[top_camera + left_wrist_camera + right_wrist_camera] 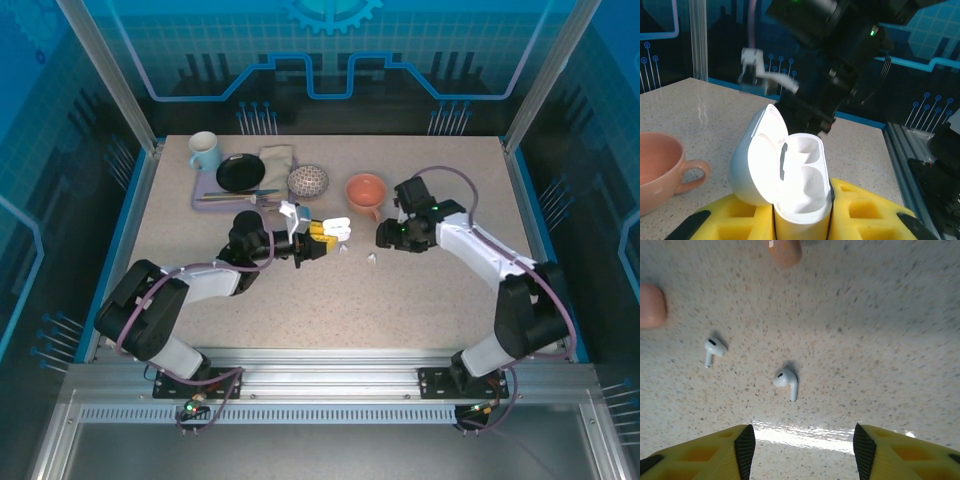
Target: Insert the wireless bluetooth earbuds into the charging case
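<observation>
While clenched on upright case (800, 195), left claw (312, 243); right claw (800, 447) released over earbuds (786, 380) (712, 347), stems toward it.

The white charging case (800, 170) stands upright, clamped in the left gripper (802, 227), with its lid swung open and both wells empty. One white earbud (786, 380) and a second white earbud (712, 347) lie apart on the speckled table (880, 340).
</observation>
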### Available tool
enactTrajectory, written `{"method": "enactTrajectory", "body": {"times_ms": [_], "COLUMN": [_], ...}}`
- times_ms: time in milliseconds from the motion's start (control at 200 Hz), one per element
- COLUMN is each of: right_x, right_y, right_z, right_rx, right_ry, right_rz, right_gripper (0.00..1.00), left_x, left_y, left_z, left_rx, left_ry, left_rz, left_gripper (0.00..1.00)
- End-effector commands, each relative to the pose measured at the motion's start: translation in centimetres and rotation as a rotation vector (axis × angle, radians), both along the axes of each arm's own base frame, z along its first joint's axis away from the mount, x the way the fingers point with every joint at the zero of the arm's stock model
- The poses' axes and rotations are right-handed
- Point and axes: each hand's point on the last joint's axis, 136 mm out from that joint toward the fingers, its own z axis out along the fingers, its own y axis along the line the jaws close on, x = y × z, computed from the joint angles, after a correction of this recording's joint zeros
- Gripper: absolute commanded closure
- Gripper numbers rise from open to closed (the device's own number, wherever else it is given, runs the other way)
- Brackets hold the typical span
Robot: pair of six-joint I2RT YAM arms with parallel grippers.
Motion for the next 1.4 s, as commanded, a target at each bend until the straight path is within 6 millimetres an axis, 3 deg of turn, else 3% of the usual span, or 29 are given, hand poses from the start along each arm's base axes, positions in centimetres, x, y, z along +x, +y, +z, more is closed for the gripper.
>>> {"method": "enactTrajectory", "body": {"times_ms": [0,175,485,860,1396], "right_x": [0.7,1.4,2.3,2.5,1.6], "right_y": [1.0,2.5,4.6,4.2,3.6], "right_z": [-1.0,-3.5,-4.8,-7.2,-8.5], "right_rx": [-0.059,-0.164,-0.15,-0.2,-0.222], "right_ry": [0.009,-0.004,-0.026,0.046,0.083], "right_rz": [0.006,0.211,0.417,0.462,0.476], "right_gripper": [0.43,0.43,0.44,0.48,0.53], "left_x": [-0.4,-0.9,-1.6,-1.7,-1.5], "left_y": [-0.1,0.1,0.4,0.4,0.4], "left_z": [0.7,0.8,1.3,2.0,1.9], "left_rx": [-0.03,-0.03,-0.023,-0.021,-0.012], "left_ry": [-0.064,-0.068,-0.082,-0.092,-0.078], "left_rz": [-0.003,-0.006,-0.01,-0.009,-0.004], "left_gripper": [1.0,1.0,1.0,1.0,1.0]}}
